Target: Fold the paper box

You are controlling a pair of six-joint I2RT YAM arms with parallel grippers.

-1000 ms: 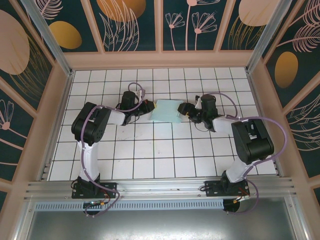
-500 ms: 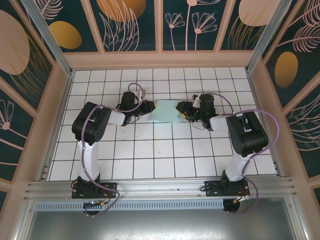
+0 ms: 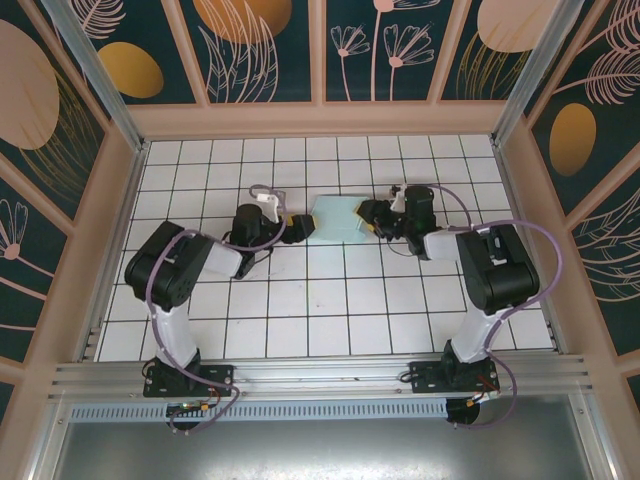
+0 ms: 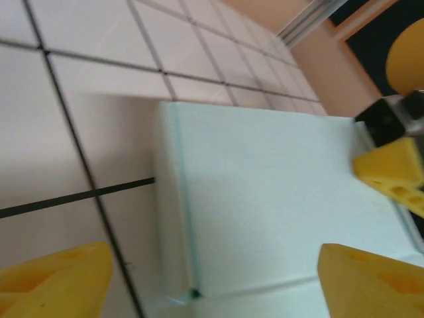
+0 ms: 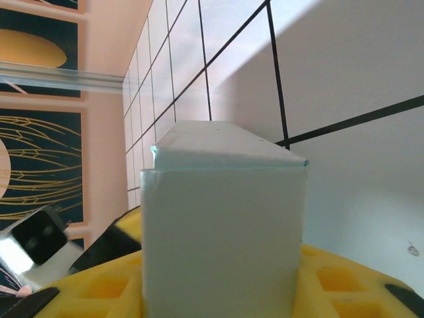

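The paper box (image 3: 336,217) is a small, flat, pale light-blue rectangle lying on the white tiles at the back middle. In the left wrist view the paper box (image 4: 278,192) lies flat on its broad face, with a folded edge strip along its left side. My left gripper (image 3: 303,227) is at the box's left end, open, its yellow fingertips (image 4: 53,281) spread wide with the box's corner between them (image 4: 212,278). My right gripper (image 3: 366,213) is at the right end, shut on the box's end (image 5: 222,225), which stands between the yellow fingers (image 5: 351,285).
The white tiled floor (image 3: 320,300) is ringed by peach walls (image 3: 320,120) with patterned panels. An aluminium rail (image 3: 320,375) crosses the near edge by the arm bases. Both arms reach inward from left and right towards the box.
The left arm has drawn its elbow down and left, its gripper still at the box's left end. The right gripper has closed in on the right end, and the box shifted slightly up.
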